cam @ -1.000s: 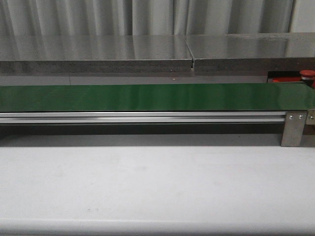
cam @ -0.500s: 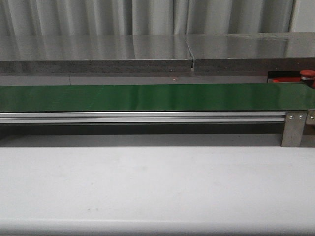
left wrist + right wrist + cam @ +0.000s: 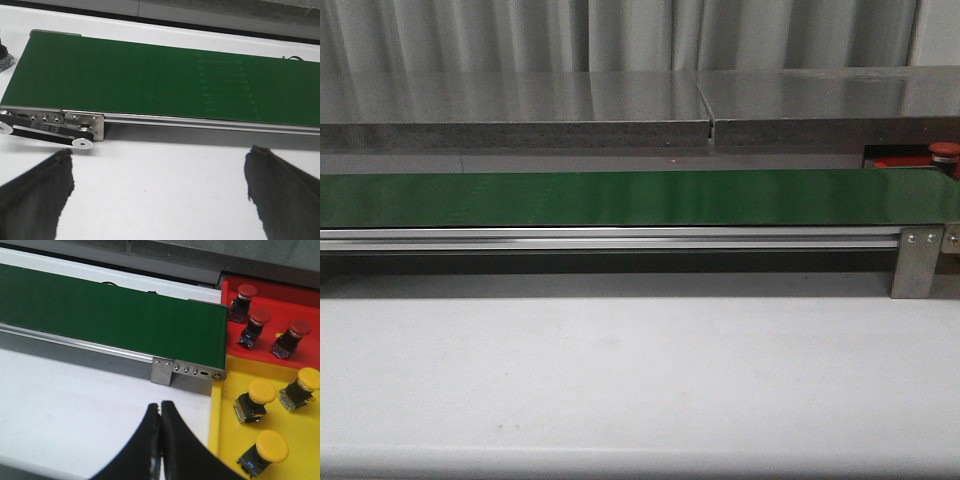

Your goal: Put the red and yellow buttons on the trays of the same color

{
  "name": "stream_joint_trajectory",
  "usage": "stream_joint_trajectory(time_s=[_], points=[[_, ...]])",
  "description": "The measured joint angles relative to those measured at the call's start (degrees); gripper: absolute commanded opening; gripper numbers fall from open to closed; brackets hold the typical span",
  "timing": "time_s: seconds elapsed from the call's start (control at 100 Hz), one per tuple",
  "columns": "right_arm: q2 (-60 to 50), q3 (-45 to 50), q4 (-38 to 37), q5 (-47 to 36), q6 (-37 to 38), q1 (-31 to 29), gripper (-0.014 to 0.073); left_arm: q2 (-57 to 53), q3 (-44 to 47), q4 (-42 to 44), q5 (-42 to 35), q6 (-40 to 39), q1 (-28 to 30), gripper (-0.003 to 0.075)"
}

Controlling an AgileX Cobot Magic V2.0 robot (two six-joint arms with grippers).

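In the right wrist view a red tray (image 3: 280, 295) holds three red buttons (image 3: 259, 322). Beside it a yellow tray (image 3: 225, 440) holds three yellow buttons (image 3: 261, 391). My right gripper (image 3: 160, 405) is shut with nothing between its fingers, over the white table just beside the yellow tray's edge. My left gripper (image 3: 159, 159) is open wide above bare white table in front of the green belt (image 3: 150, 80). In the front view only a sliver of the red tray (image 3: 910, 161) and one red button (image 3: 945, 151) show at the far right. Neither arm appears there.
The long green conveyor belt (image 3: 620, 197) runs across the table on an aluminium rail (image 3: 610, 238), with a metal end bracket (image 3: 172, 371) near the trays. A grey shelf (image 3: 620, 105) stands behind it. A drive pulley (image 3: 81, 143) sits at the belt's other end.
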Motion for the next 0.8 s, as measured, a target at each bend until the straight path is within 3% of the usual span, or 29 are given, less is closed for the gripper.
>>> stream_joint_trajectory(time_s=[0.22,0.48,0.8], points=[[0.00,0.00,0.00,0.00,0.00,0.00,-0.0067,4.49,-8.76,0.21,1.46,-1.10,6.73,0.0662],[0.00,0.00,0.00,0.00,0.00,0.00,-0.0067,21.68,-25.00,-2.16,5.19,-1.45,18.64,0.0661],[0.00,0.00,0.00,0.00,0.00,0.00,-0.0067,46.88,-43.38,-2.33,7.07,-1.45,23.14,0.0661]])
